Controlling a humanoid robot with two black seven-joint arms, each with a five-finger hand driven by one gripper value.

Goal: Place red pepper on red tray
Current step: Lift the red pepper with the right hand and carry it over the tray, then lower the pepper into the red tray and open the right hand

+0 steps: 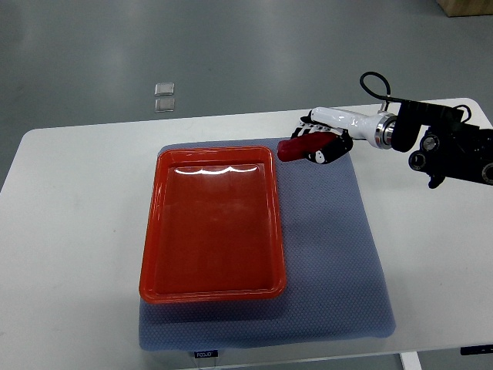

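Gripping glossy red pepper (296, 147), right hand (323, 142), beside smooth rectangular red tray (151, 231)

red tray (151, 231) bare inside, raised rim, mat (331, 247) clear beside

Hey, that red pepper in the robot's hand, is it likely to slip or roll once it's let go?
The red pepper looks glossy, so probably somewhat slippery in the right hand. Its long rounded shape may roll on the smooth red tray. It seems small, likely light.

a lab or test room. a plain white table (69, 231) stands on bare grey floor (231, 46).
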